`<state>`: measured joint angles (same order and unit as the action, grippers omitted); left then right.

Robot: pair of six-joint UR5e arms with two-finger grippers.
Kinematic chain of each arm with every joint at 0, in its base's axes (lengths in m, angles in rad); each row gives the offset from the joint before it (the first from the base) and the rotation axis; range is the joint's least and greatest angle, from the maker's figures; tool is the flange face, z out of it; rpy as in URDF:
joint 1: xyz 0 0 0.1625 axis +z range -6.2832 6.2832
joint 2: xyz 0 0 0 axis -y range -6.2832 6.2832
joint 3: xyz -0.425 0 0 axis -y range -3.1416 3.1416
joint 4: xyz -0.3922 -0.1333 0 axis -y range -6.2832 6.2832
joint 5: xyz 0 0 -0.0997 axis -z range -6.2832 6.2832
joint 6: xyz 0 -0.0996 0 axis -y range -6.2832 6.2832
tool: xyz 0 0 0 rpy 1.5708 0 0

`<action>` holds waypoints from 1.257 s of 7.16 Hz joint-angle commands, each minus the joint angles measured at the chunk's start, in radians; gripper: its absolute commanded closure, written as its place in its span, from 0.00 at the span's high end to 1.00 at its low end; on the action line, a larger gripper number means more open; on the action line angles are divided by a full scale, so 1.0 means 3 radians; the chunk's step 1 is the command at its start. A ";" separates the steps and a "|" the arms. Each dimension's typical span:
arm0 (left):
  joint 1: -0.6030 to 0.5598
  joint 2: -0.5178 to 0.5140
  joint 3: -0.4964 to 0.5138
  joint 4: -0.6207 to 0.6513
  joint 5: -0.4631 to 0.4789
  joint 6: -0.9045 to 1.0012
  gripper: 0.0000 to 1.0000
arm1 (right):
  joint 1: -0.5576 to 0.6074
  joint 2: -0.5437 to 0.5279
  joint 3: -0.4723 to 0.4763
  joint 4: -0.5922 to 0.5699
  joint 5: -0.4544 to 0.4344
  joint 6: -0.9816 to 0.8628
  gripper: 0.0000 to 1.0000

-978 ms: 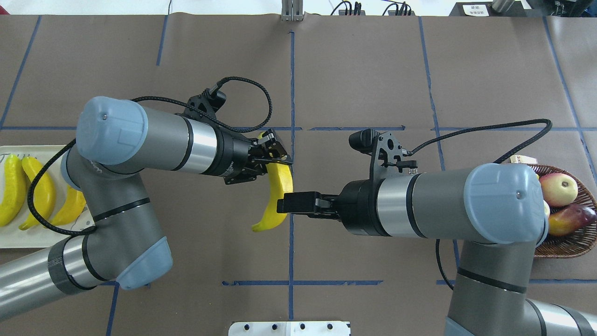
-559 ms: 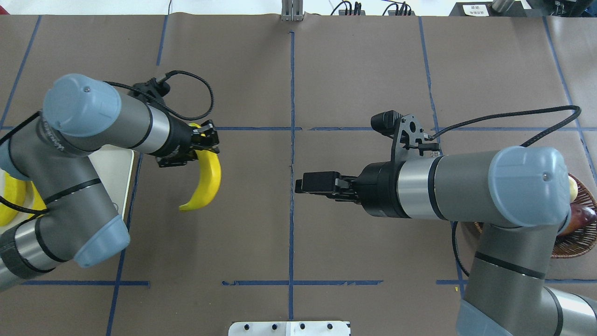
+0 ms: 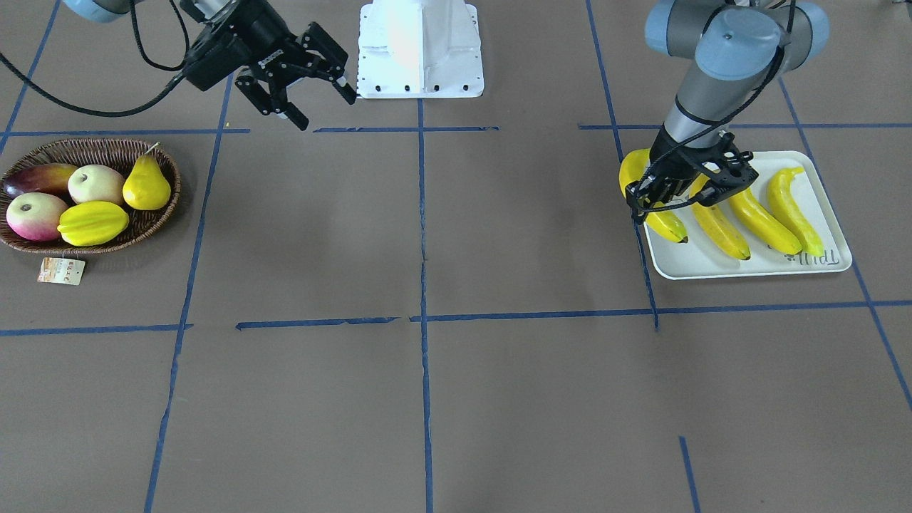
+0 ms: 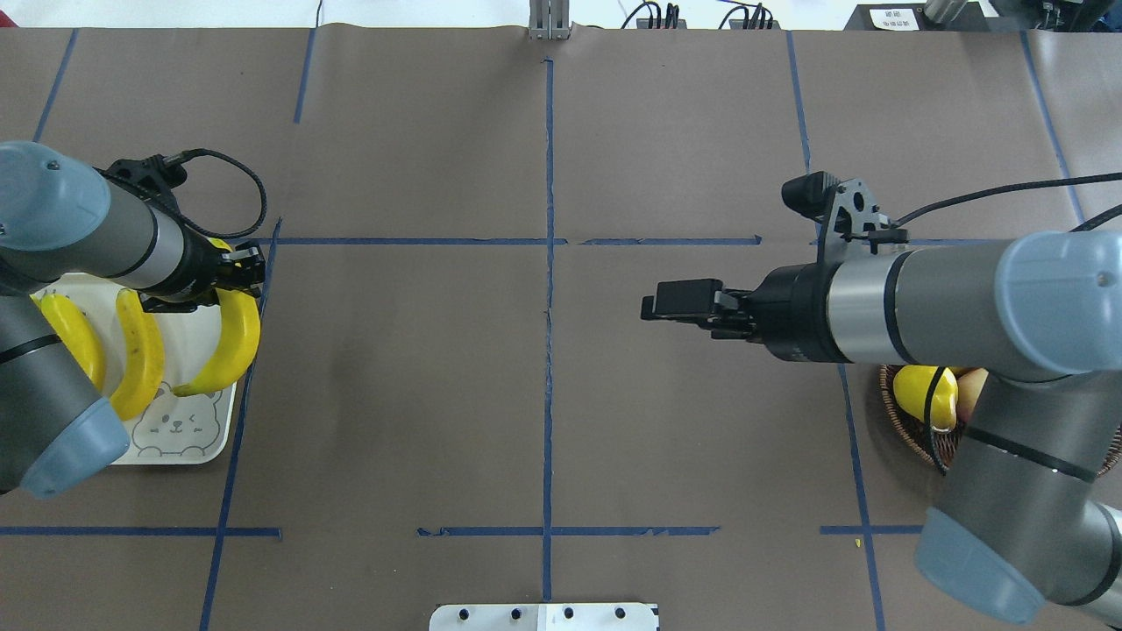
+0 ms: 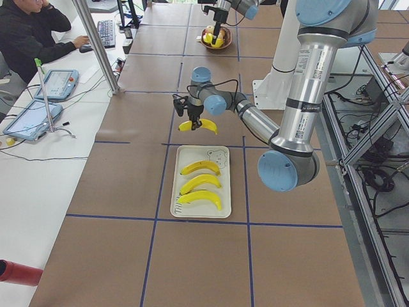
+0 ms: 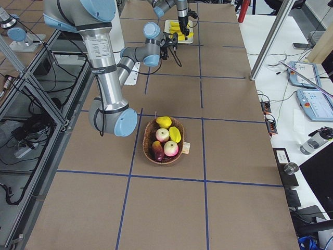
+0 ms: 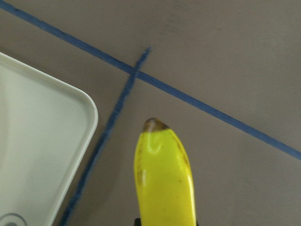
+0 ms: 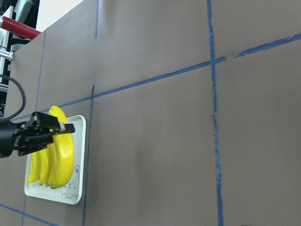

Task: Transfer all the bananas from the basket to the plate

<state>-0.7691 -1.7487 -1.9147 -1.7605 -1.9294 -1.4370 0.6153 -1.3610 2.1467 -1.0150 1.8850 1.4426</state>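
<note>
My left gripper (image 4: pixel 235 279) is shut on a banana (image 4: pixel 232 346) and holds it in the air at the plate's (image 4: pixel 188 438) edge nearest the table's middle. The left wrist view shows this banana (image 7: pixel 164 179) over the table beside the plate's corner (image 7: pixel 42 141). Three bananas (image 3: pixel 759 217) lie side by side on the plate (image 3: pixel 712 267). My right gripper (image 3: pixel 326 112) is open and empty, up in the air near the table's middle. The wicker basket (image 3: pixel 92 146) holds no banana.
The basket holds a yellow pear (image 3: pixel 146 187), a starfruit (image 3: pixel 92 222), two apples and a dark mango. Its paper tag (image 3: pixel 62 271) lies in front of it. The white robot base (image 3: pixel 420 50) stands at the table's edge. An operator (image 5: pixel 29 35) sits beyond the table.
My left arm has carried the banana from the table's middle over to the plate's edge. My right arm has drawn back toward the basket side, its gripper empty.
</note>
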 commanded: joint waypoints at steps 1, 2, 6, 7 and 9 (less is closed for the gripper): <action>-0.0039 0.0102 0.0148 -0.0012 0.0004 0.0142 0.00 | 0.0778 -0.0243 -0.0094 -0.0305 0.0637 -0.0800 1.00; -0.0039 0.0137 0.0164 -0.0022 -0.0001 0.0142 0.00 | 0.1086 -0.0320 -0.0099 -0.0713 0.0838 -0.1519 1.00; -0.0024 0.0240 0.0328 -0.0033 0.0004 0.0167 0.12 | 0.1814 -0.0352 -0.0155 -0.1856 0.1090 -0.3226 1.00; -0.0034 0.0311 0.0338 -0.0063 -0.0001 0.0421 0.99 | 0.1906 -0.0352 -0.0186 -0.1903 0.1110 -0.3269 1.00; -0.0049 0.0332 0.0236 -0.0084 0.0111 0.0474 1.00 | 0.2034 -0.0453 -0.0237 -0.1904 0.1187 -0.3488 1.00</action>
<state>-0.7804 -1.6532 -1.8291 -1.7825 -1.9106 -1.3112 1.1976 -1.4797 2.0862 -1.5810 2.2306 0.4466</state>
